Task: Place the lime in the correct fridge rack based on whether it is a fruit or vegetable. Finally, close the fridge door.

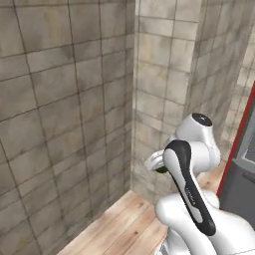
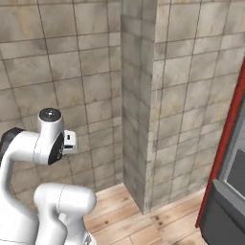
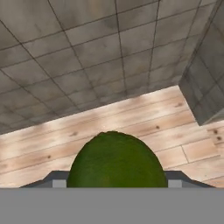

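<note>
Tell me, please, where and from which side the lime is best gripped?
Across its widest middle, one finger on each flank, as the pincer already holds it. The lime is a smooth round ball, so anywhere off its middle would likely let it slip out.

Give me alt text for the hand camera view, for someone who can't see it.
A dark green lime sits gripped between the gripper fingertips at the bottom, close to the camera. Beyond it lie a pale wooden floor and a grey tiled wall.

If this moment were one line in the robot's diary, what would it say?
stage: carrying | gripper: shut on lime | facing: tiled wall corner over wooden floor | lime not yet on rack
</note>
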{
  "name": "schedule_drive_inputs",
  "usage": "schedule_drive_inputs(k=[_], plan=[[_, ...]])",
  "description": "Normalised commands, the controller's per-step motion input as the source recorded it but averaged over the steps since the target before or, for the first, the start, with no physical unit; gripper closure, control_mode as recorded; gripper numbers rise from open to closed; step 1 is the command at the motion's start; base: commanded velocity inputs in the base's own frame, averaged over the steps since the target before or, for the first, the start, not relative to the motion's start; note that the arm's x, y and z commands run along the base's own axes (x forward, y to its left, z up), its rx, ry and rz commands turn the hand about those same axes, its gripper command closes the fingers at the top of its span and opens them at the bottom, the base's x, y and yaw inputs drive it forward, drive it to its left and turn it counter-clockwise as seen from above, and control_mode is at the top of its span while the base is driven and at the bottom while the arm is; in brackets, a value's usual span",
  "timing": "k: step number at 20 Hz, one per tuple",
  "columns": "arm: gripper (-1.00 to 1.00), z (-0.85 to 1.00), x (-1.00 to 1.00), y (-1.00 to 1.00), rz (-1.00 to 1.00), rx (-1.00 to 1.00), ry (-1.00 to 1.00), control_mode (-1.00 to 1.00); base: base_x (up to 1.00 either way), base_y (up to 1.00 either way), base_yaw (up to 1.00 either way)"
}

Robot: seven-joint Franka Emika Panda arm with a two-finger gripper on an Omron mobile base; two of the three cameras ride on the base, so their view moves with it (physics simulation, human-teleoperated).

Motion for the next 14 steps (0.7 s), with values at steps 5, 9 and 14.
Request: schedule_drive_inputs(k=[5,9,14], plan=[[1.0,0.0,0.0,0.0,0.0,0.0,0.0,1.0,0.37,0.12,-0.84],[1.0,0.0,0.0,0.0,0.0,0.0,0.0,1.0,0.17,0.0,-0.87],[1.0,0.0,0.0,0.0,0.0,0.0,0.0,1.0,0.52,0.0,-0.74]])
